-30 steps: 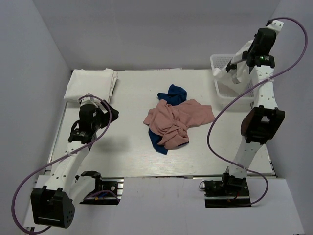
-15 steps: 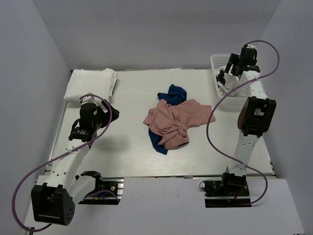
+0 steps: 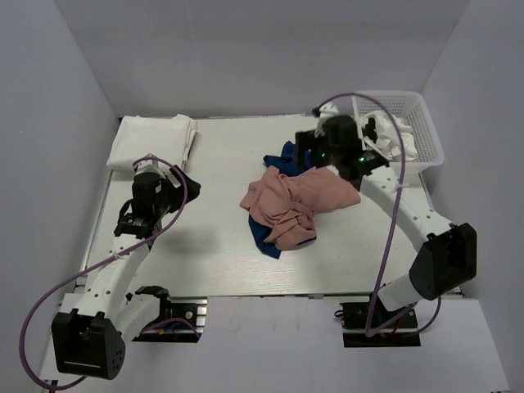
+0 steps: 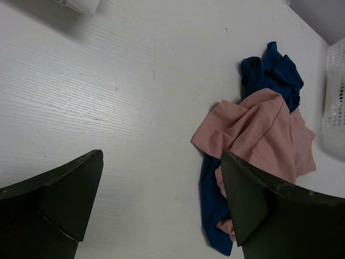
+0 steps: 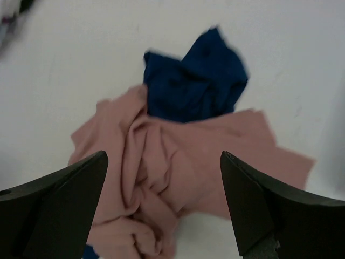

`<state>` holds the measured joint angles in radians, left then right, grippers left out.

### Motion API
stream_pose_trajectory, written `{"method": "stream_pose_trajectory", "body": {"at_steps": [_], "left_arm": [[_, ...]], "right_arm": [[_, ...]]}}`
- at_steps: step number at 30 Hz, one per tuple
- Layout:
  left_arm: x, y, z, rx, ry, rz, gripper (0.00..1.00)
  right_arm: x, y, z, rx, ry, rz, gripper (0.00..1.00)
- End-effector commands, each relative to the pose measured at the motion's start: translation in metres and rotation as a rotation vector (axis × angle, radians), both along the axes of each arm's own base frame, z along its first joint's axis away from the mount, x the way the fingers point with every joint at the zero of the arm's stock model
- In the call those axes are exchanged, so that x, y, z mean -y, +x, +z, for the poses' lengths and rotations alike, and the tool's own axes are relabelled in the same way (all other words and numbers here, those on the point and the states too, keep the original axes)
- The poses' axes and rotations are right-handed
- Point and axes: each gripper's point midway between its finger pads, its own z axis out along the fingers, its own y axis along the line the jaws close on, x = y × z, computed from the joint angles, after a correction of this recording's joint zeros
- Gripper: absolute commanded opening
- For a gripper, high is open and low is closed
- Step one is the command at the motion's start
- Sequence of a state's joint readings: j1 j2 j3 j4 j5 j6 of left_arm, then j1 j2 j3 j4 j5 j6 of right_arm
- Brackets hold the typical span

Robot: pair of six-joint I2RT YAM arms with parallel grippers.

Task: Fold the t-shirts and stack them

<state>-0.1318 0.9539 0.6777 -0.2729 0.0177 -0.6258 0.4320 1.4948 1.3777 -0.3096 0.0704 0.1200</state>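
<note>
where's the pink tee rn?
Top view: the pink t-shirt lies crumpled on the table, slightly right of centre, overlapping the navy t-shirt, which pokes out at its far and near edges. The right gripper hangs open above it.

Dusty pink t-shirt (image 3: 299, 201) and deep navy t-shirt (image 3: 293, 155), both plain, plus plain folded white t-shirts (image 3: 155, 137). Same white on the mesh basket (image 3: 409, 102) and the faintly wood-grained table (image 4: 108, 81). Purple cables (image 3: 391, 237), pretty loud against all that.
</note>
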Motion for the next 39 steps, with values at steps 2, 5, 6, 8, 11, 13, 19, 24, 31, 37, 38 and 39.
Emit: {"method": "stream_pose_trajectory", "body": {"at_steps": [2,5,6,8,11,13,19,24,31,37,38,39], "left_arm": [[0.002,-0.001,0.002,0.016,-0.020,-0.012,1.00],[0.006,0.000,-0.006,-0.013,-0.027,-0.030,1.00],[0.006,0.000,-0.010,-0.025,-0.025,-0.030,1.00],[0.006,0.000,-0.008,-0.040,-0.024,-0.030,1.00],[0.006,-0.003,-0.008,-0.045,-0.023,-0.030,1.00],[0.005,-0.005,-0.010,-0.044,-0.023,-0.030,1.00],[-0.001,-0.004,-0.004,-0.022,-0.016,0.007,1.00],[-0.001,-0.004,-0.004,-0.022,-0.016,0.007,1.00],[-0.001,-0.004,-0.004,-0.022,-0.016,0.007,1.00],[-0.001,-0.001,-0.001,-0.012,-0.009,0.002,1.00],[-0.002,0.000,-0.004,-0.021,-0.003,0.010,1.00],[-0.002,0.000,-0.004,-0.021,-0.003,0.010,1.00]], "right_arm": [[-0.053,-0.054,-0.070,-0.155,-0.005,0.117,0.90],[-0.072,-0.071,-0.100,-0.193,-0.057,0.136,0.90],[-0.072,-0.071,-0.108,-0.209,-0.053,0.124,0.90],[-0.078,-0.076,-0.131,-0.251,-0.078,0.133,0.90],[-0.095,-0.084,-0.149,-0.287,-0.071,0.184,0.88],[-0.106,-0.092,-0.158,-0.324,-0.063,0.218,0.80],[-0.109,-0.087,-0.118,-0.253,-0.047,0.207,0.00],[-0.080,-0.068,0.011,0.065,0.093,0.075,0.00],[0.009,-0.037,0.166,0.467,0.139,-0.257,0.00],[0.080,0.007,0.244,0.659,0.003,-0.475,0.00],[0.080,0.011,0.251,0.675,0.002,-0.489,0.00],[0.097,0.018,0.264,0.710,0.002,-0.542,0.00]]}}
